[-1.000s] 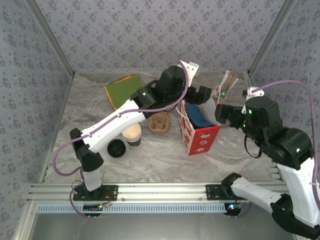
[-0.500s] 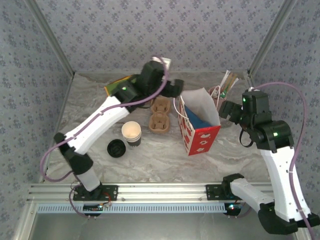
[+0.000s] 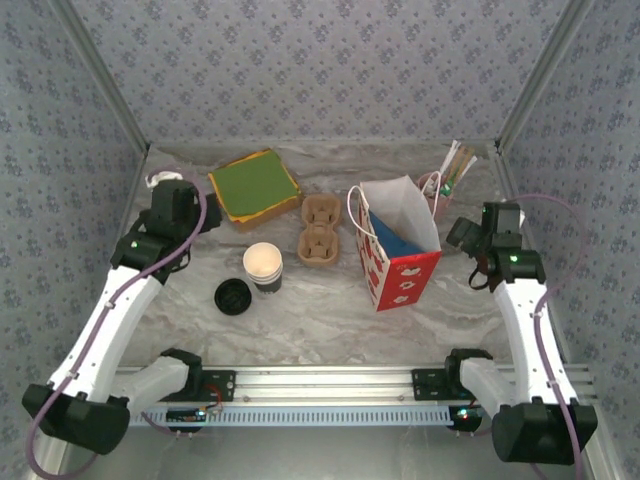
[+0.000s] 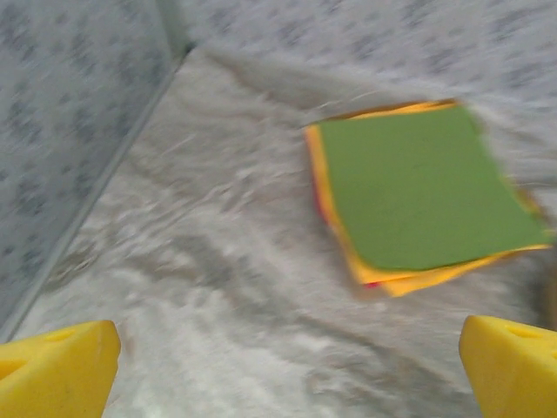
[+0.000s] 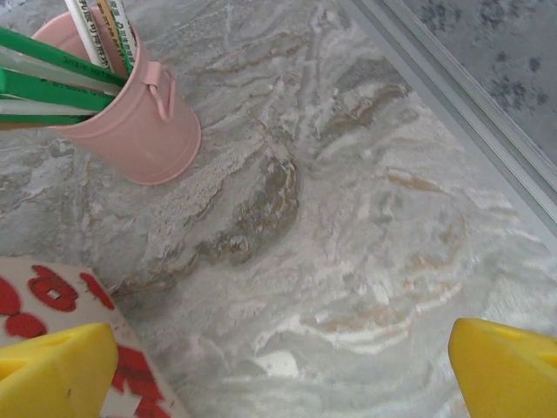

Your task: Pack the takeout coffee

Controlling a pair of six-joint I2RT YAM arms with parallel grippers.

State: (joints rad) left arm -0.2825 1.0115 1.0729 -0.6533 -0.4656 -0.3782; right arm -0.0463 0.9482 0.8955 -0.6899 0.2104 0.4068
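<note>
rail [image 3: 320, 384]: ribbed aluminium bar along the near edge of the desk, both arm bases bolted to it
desk [image 3: 320, 320]: flat top with a grey-white marbled pattern and brownish veins
lid [image 3: 232, 296]: round black plastic, lying flat on the desk just left of and nearer than the cup, off it
takeout coffee cup [image 3: 263, 266]: small paper cup standing upright left of centre, cream inside, dark band on the wall, mouth uncovered, outside the bag
bag [image 3: 398, 250]: paper bag standing upright right of centre with its mouth open, red with white print low down, white upper panels, blue showing inside, thin white loop handle
carrier [image 3: 319, 243]: brown moulded-pulp cup tray with rounded wells, between cup and bag and slightly farther back
right gripper [image 5: 278, 370]: yellow wedge fingers spread wide over bare desk, nothing between them; a corner of the bag is by its left finger, the pail is ahead
left gripper [image 4: 283, 374]: yellow fingers spread wide near the left wall, nothing held, the napkins ahead; this view is blurred
napkins [image 3: 254, 186]: square flat stack, green on top with yellow and orange edges, back left
pail [image 5: 130, 122]: small smooth pink bucket with a side lug, green and white sticks inside, back right behind the bag
walls [image 3: 320, 70]: grey-lilac panels with a small repeating print
</note>
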